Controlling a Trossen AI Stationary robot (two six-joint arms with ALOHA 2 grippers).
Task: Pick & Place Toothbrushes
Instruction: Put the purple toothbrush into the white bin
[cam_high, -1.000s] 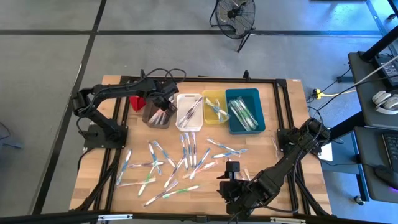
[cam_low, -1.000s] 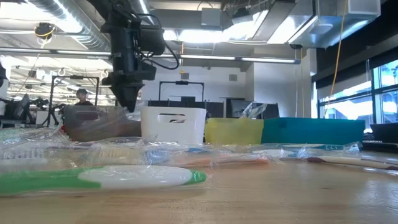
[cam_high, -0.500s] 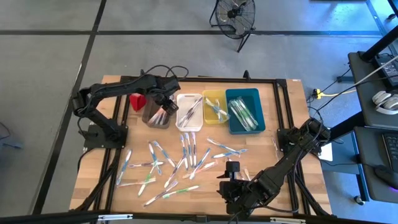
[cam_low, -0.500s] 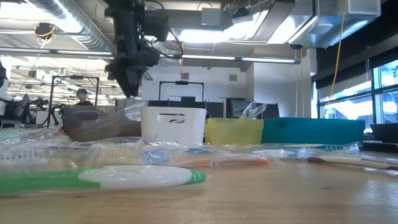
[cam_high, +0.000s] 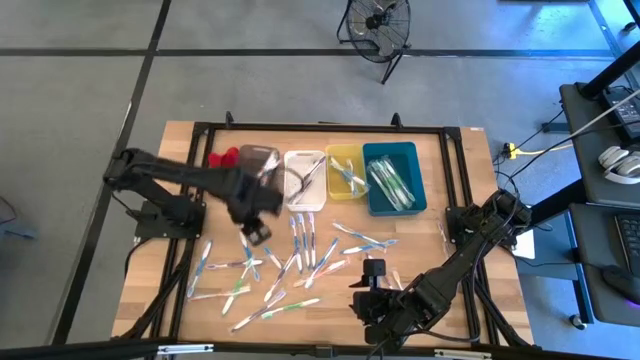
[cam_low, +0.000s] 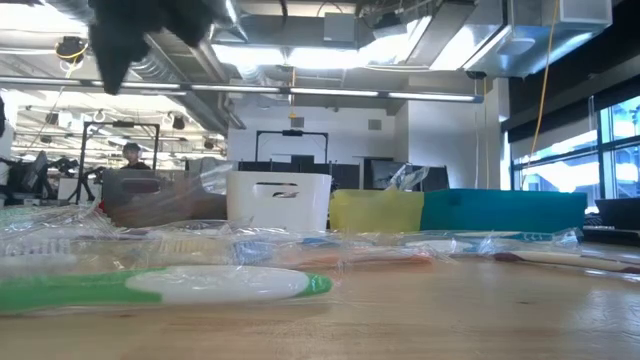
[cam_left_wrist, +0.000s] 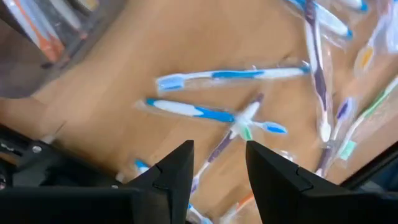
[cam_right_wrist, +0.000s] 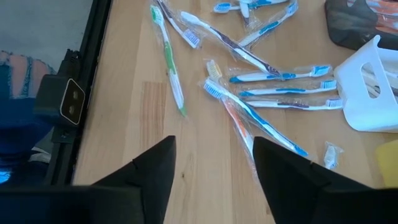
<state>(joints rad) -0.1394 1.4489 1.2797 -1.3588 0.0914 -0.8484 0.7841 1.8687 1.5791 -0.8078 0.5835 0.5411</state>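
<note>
Left gripper (cam_high: 256, 232) just swung away from the grey bin (cam_high: 254, 168) and is now over the loose toothbrushes (cam_high: 300, 245) on the bench (cam_high: 470, 200), fingers open and empty. So that drop looks done and it's lining up another pick. Right gripper (cam_high: 372, 268) sits open near the front edge.

Grey bin (cam_high: 258, 160), white bin (cam_high: 304, 180), yellow bin (cam_high: 345, 171), teal bin (cam_high: 392, 177) in row.

Seen from above, my left end effector (cam_high: 256, 232) is motion-blurred over the toothbrushes (cam_high: 290, 262); its fingers cannot be made out there. In the low view it is a dark smear cut off by the top edge. My left arm partly covers the grey bin (cam_high: 256, 165). The red object (cam_high: 220, 158) is too small to identify.
</note>
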